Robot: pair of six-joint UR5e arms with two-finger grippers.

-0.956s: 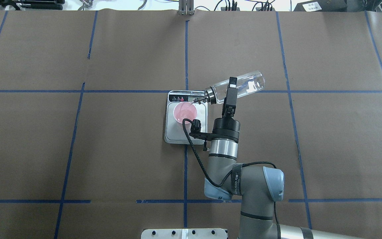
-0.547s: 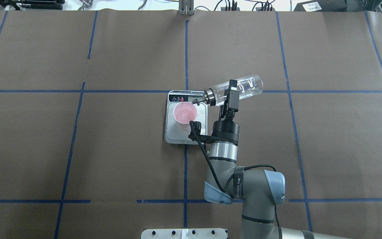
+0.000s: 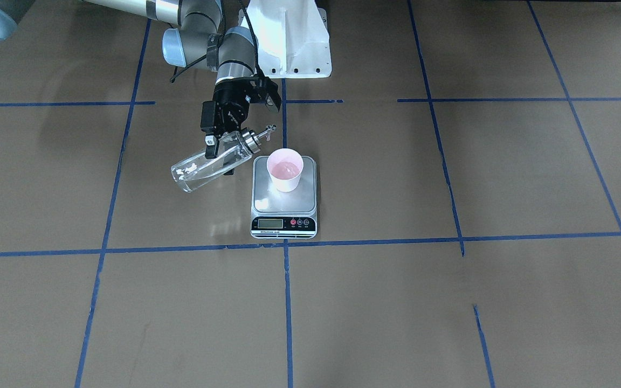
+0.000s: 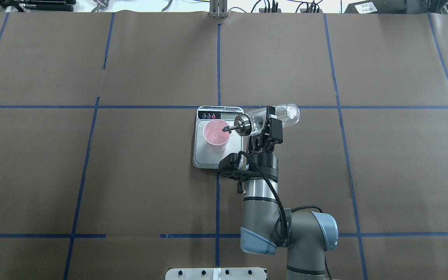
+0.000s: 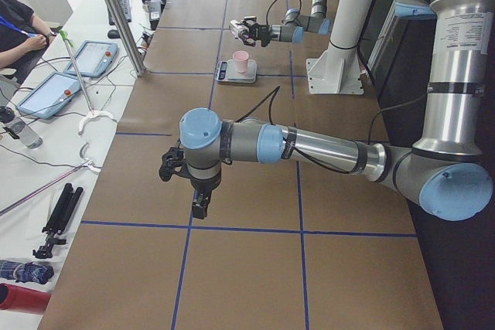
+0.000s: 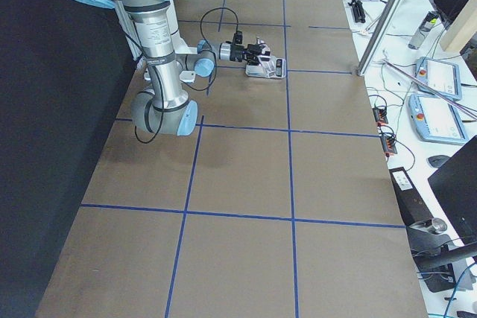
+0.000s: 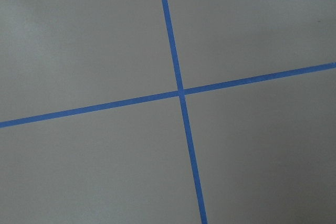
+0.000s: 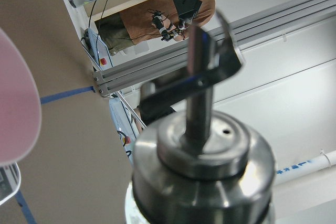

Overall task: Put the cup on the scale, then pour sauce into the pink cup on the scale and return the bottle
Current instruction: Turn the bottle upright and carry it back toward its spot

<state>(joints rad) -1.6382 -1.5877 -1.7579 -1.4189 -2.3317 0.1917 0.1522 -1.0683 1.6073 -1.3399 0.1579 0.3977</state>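
Currently: right gripper [image 4: 269, 123] clamped on the bottle [image 4: 286, 113], held off the table [image 4: 130, 175] beside the scale [image 4: 208, 158].
The fingers grip the clear glass body behind the silver neck ring. The bottle is tilted, and its metal spout [image 4: 230, 127] points toward the cup [image 4: 216, 135]. In the front-facing view the spout tip is near the cup rim but apart from it. The cup stands upright on the steel platform of the scale, near the middle. The liquid level inside the bottle cannot be read. The left gripper [image 5: 199, 205] hangs over the taped paper, well apart from the scale. Whether it is released or clenched cannot be told; its wrist camera shows only blue tape lines.
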